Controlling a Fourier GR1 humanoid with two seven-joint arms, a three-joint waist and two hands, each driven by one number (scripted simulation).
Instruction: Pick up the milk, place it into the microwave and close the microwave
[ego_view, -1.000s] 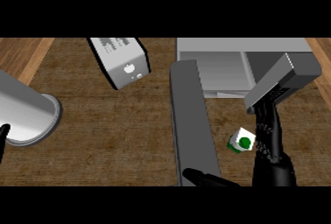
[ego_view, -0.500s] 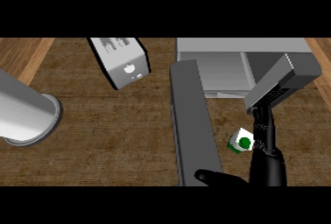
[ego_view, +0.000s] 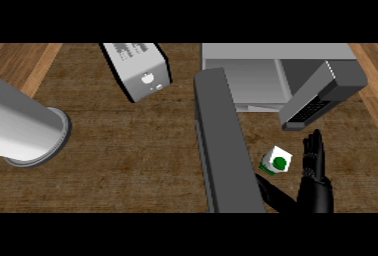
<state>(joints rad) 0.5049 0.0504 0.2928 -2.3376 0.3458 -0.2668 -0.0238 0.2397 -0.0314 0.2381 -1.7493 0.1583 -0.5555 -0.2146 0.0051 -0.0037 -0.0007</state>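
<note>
1. Black right hand (ego_view: 313, 165) at lower right, fingers straight, thumb spread low-left, holding nothing.
2. Small white-and-green milk carton (ego_view: 275, 162) on brown wooden counter (ego_view: 133, 160), between thumb and fingers, beside open grey microwave door (ego_view: 221, 140).
3. Grey microwave (ego_view: 273, 70) beyond, cavity open.

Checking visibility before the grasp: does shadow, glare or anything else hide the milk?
Head view: even light, no glare; the milk carton shows clearly, just right of the microwave's open door; right hand beside it, fingers straight.
</note>
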